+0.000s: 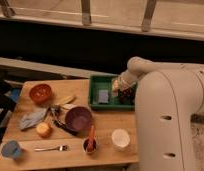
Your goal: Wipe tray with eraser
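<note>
While in green tray [94, 80], eraser [103, 96] just left of pincer [116, 87].

One gripper [116, 85], over one green tray [97, 81] holding one eraser [103, 96]. Left of gripper: two bowls, orange [40, 93] and purple [78, 118]. One fork [50, 148], one white cup [120, 138]

The big white arm [167, 107] bends forward from the right, its wrist angled down, gripper [118, 88] held low at centre.
</note>
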Tool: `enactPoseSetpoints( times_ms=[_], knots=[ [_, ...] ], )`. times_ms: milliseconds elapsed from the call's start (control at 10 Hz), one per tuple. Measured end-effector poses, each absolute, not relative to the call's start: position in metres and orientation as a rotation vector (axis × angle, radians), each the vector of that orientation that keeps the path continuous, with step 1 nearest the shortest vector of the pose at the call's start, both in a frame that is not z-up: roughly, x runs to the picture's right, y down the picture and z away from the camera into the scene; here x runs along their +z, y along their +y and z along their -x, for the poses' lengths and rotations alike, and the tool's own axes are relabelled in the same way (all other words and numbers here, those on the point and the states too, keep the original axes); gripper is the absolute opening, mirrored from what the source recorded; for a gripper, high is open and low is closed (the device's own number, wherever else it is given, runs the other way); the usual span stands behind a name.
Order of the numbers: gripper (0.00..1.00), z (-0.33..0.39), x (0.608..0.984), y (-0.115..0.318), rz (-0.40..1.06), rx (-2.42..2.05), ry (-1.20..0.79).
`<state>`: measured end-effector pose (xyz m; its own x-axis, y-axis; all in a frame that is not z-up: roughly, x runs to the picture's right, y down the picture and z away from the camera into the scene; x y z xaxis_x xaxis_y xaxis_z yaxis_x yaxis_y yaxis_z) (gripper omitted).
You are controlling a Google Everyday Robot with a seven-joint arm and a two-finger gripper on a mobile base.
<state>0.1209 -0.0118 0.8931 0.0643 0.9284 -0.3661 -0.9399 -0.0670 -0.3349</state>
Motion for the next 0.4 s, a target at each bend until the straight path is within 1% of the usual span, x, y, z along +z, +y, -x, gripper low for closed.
enactPoseSetpoints(
  times_ms=[100,200,400],
  knots=[
    [0.00,-0.111,0.893,-0.016,0.578,1.526,0.010],
    [0.00,-0.086,0.893,-0.022,0.596,1.509,-0.016],
    [0.00,-0.066,0.894,-0.021,0.622,1.503,-0.023]
  ],
)
